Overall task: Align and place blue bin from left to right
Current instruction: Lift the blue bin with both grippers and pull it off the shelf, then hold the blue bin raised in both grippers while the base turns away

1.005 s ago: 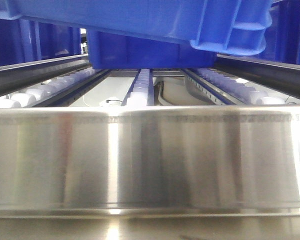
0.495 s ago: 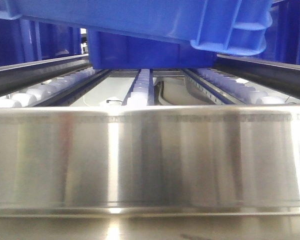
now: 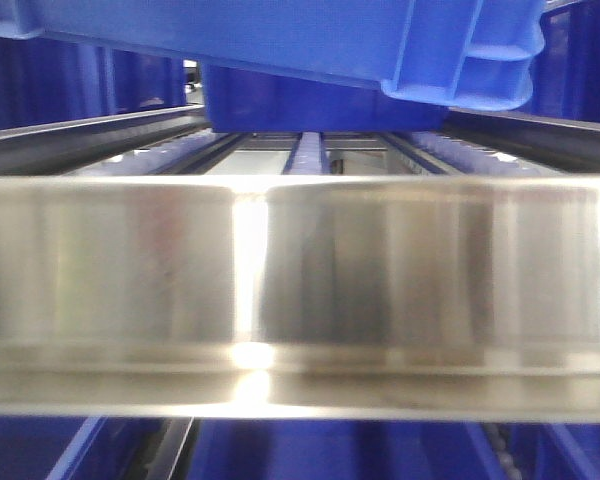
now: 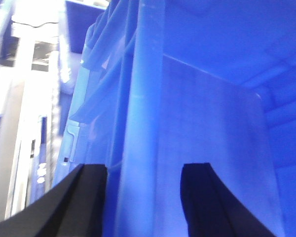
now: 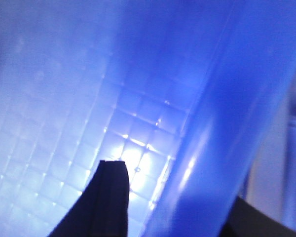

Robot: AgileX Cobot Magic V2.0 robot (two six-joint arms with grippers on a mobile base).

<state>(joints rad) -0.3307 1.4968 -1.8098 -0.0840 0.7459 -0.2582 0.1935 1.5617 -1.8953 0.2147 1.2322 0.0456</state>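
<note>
Spanning the view left to right, blue bin (image 3: 280, 40), wall pinched by left hand (image 4: 144, 170) and right hand (image 5: 180, 197).

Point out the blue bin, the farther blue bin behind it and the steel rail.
blue bin (image 3: 280, 30): front view, smooth flat panel.
farther blue bin (image 3: 320, 108): front view, facing wall.
steel rail (image 3: 400, 260): front view, front face.

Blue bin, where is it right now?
In the front view the blue bin spans the top of the frame, raised above the steel rail and roller lanes, nearer than a smaller blue bin at centre.
</note>
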